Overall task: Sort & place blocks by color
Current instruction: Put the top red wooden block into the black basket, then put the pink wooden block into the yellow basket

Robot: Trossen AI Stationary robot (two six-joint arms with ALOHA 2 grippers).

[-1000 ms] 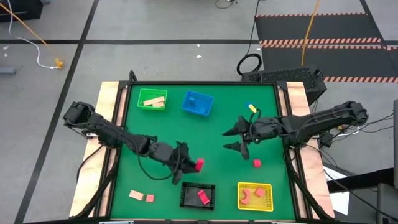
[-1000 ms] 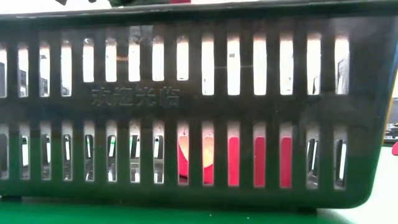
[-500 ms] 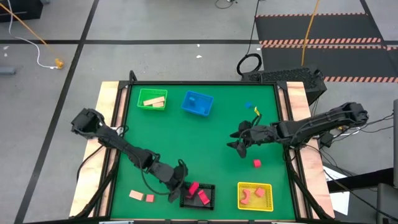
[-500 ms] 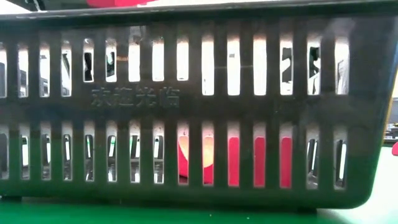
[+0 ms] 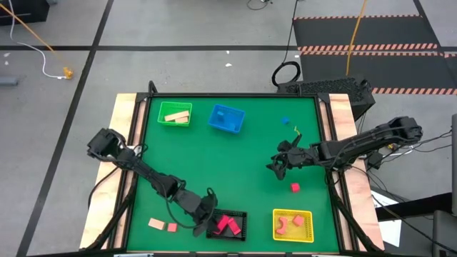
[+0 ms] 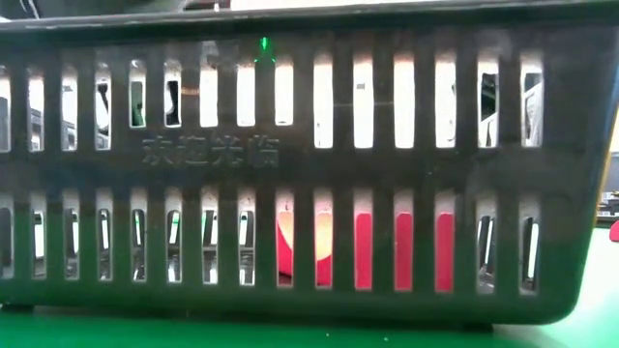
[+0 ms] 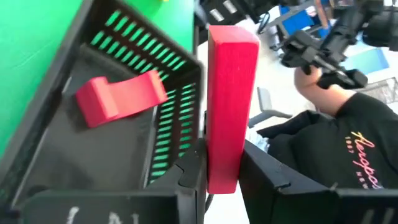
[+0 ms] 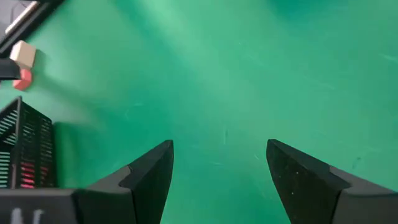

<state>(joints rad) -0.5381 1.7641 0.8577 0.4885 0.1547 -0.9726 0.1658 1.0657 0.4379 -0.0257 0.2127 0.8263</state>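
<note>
Swinging nearer since the earlier frame, the left gripper now hangs over the black basket, jaws clamped on a red block. Release should wait until it clears the rim. At right, the right gripper hovers wide-jawed over bare mat.

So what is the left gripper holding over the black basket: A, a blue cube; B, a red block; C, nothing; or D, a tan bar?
B: in the left wrist view the left gripper clamps an upright red block above the black basket.
</note>
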